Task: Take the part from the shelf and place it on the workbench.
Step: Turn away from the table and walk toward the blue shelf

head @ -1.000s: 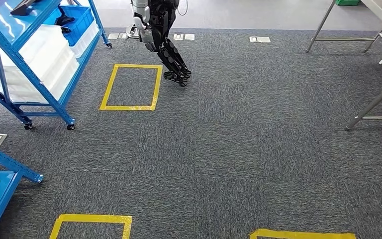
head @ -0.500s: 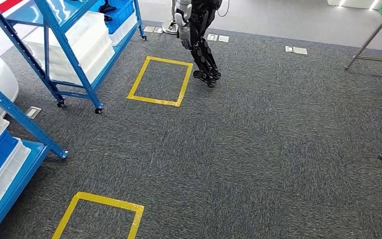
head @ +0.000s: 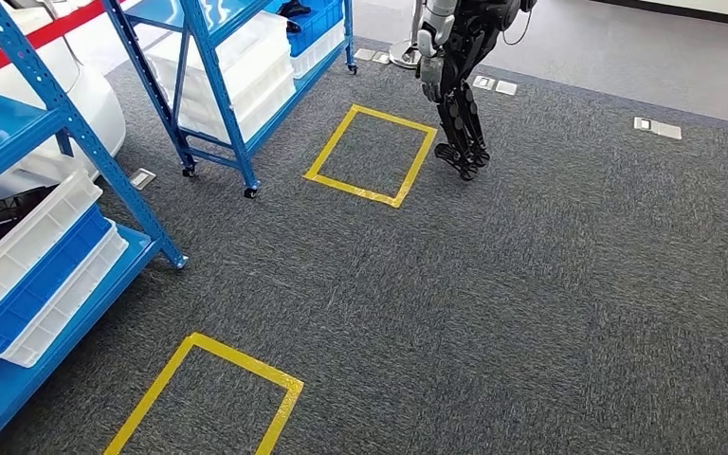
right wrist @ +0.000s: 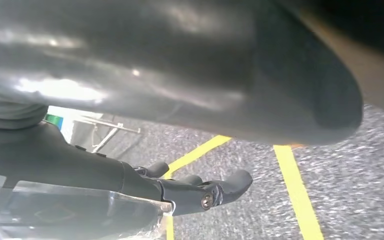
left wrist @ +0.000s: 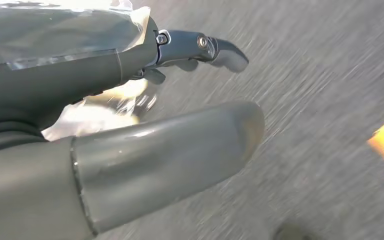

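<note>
Hanging at the robot's sides over grey carpet, the left hand and right hand are showing loosely extended fingers, carrying nothing. The part cannot be identified; blue steel shelf is standing ahead-left. Retrieval and tabletop placement are both remaining, judging by this.

Left hand: smooth grey shell, thick rounded grey thumb with a faint seam ring near its base, darker slim fingers joined by a round silver screw, clear crinkled plastic film wrapped over the back. Right hand: same build, glossy dark-grey thumb with a blunt rounded tip, black fingers with a small silver screw at the side, transparent film over the cover behind them, grey ribbed edge at the wrist.
</note>
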